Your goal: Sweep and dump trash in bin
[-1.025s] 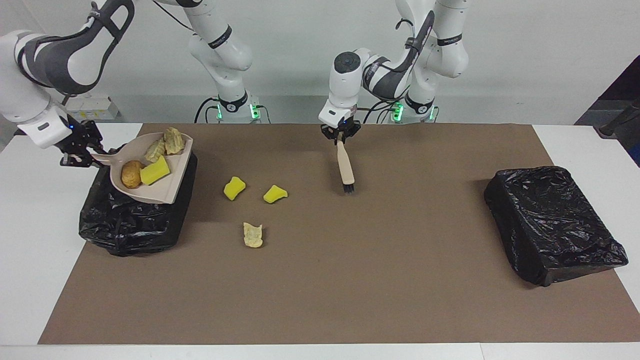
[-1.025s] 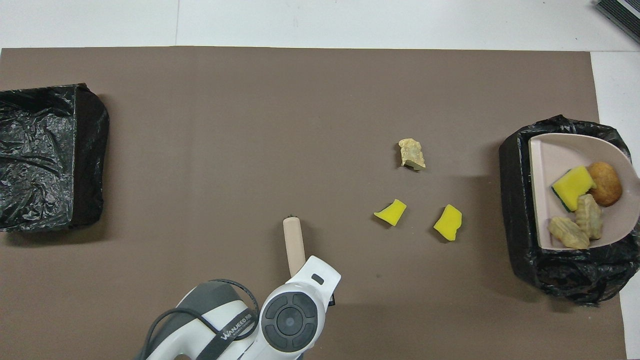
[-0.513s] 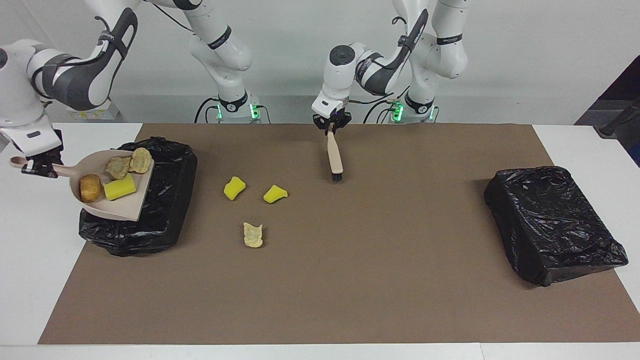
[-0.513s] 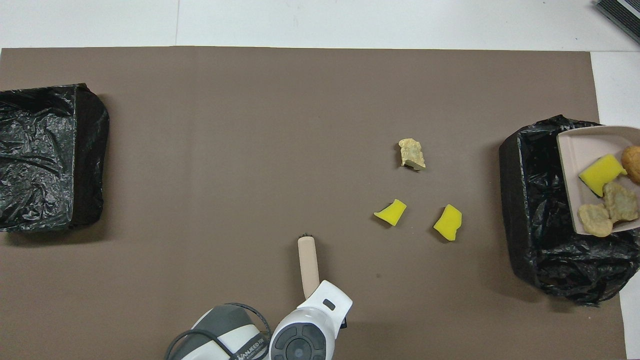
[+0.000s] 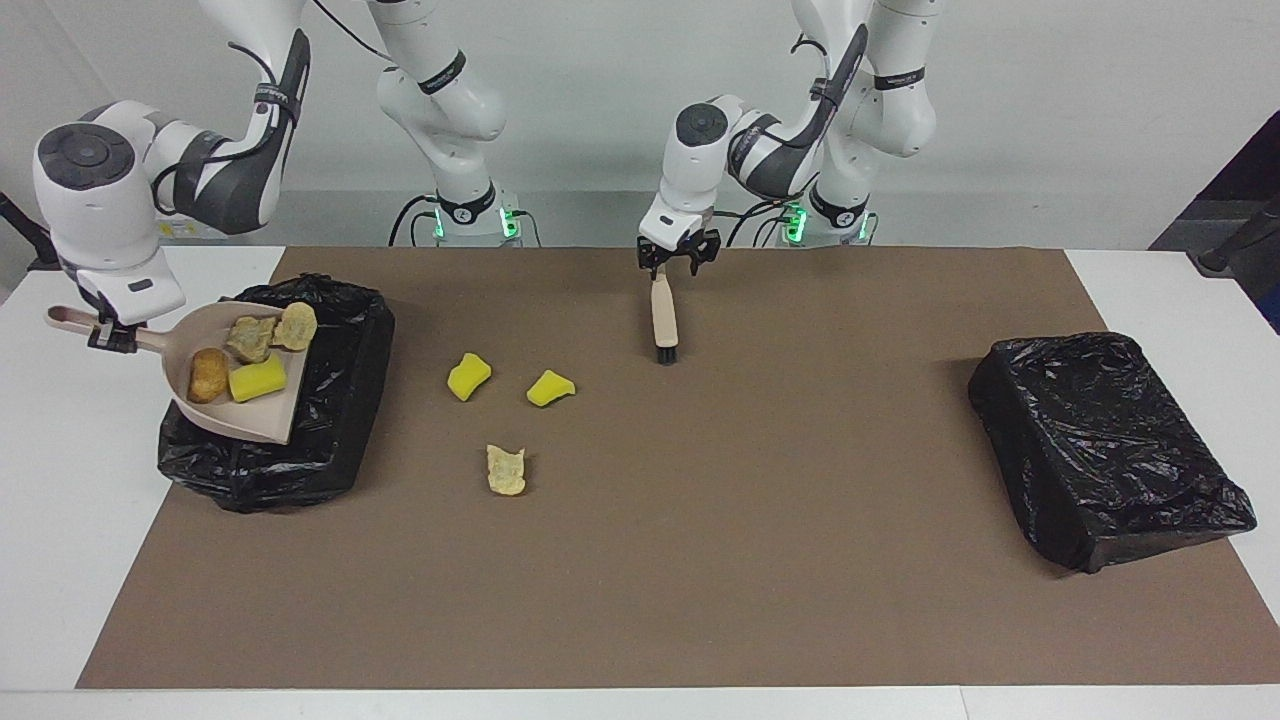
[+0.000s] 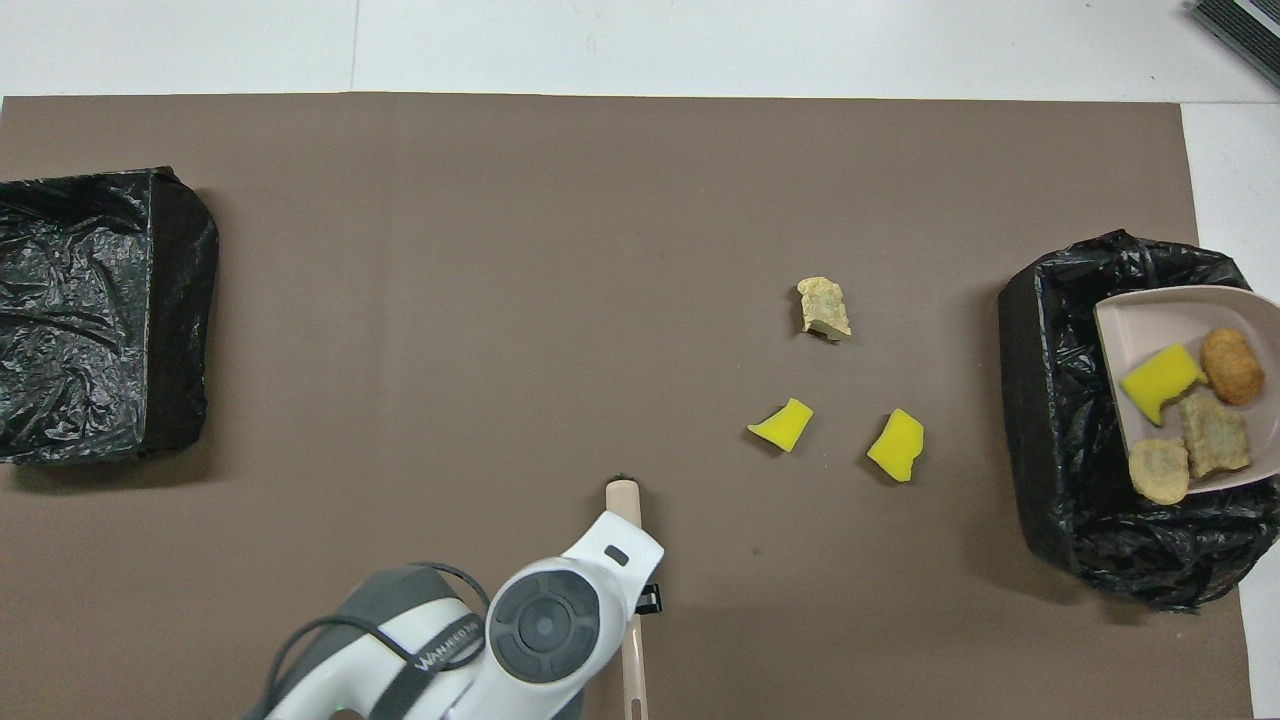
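Left hand (image 5: pixel 680 260) has opened, brush (image 5: pixel 664 320) dropped on bench (image 5: pixel 60 520) beneath it. Right hand (image 5: pixel 108 335) grips dustpan (image 5: pixel 250 415) handle tight, four trash lumps (image 5: pixel 258 378) aboard over bin (image 5: pixel 330 440); tip front edge down, inside rim

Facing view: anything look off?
Yes: the brush lies loose on the mat under the open left hand, while two yellow chunks and a beige piece sit unswept. The right hand holds the dustpan over the bin, its four lumps not yet dumped.
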Tool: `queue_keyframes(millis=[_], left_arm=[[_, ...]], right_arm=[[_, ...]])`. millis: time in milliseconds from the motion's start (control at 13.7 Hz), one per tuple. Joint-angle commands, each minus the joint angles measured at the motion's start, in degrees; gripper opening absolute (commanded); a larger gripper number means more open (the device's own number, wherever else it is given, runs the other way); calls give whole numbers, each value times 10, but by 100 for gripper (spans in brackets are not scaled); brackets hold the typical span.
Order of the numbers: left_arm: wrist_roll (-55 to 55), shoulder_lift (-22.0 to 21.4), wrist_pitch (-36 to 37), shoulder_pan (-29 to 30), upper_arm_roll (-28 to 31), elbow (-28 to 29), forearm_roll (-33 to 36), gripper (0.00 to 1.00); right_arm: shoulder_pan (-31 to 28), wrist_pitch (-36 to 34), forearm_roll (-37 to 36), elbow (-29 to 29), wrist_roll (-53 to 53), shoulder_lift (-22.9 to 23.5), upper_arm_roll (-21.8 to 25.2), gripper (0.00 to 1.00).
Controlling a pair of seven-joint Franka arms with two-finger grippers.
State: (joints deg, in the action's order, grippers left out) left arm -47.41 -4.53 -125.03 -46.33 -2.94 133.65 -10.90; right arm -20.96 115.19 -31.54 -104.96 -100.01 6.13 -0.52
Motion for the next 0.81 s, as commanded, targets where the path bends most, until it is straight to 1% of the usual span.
queue_keyframes(millis=[0, 73, 146, 220, 293, 439, 513, 586, 732], left_arm=[[135, -11, 90, 112, -1, -51, -7, 100], [211, -8, 121, 146, 0, -70, -4, 100], [259, -7, 147, 183, 0, -86, -3, 100], [284, -8, 159, 222, 0, -91, 1, 100], [310, -10, 161, 249, 0, -100, 19, 100], [377, 0, 188, 303, 0, -144, 36, 100], [418, 10, 201, 331, 0, -166, 40, 100], [447, 15, 212, 351, 0, -186, 49, 100], [476, 19, 230, 387, 0, -217, 72, 100]], right_arm=[[4, 2, -37, -16, 13, -20, -4, 0], [5, 2, -55, -14, 16, -23, -4, 0], [5, 2, -61, -14, 24, -26, -6, 0], [6, 2, -64, -14, 32, -29, -9, 0], [6, 0, -76, -10, 38, -30, -11, 0], [8, -3, -99, -1, 36, -44, -15, 0], [25, -19, -113, 16, 34, -56, -16, 0], [31, -54, -113, 41, 35, -62, -16, 0], [55, -149, -102, 108, 39, -63, -27, 0]])
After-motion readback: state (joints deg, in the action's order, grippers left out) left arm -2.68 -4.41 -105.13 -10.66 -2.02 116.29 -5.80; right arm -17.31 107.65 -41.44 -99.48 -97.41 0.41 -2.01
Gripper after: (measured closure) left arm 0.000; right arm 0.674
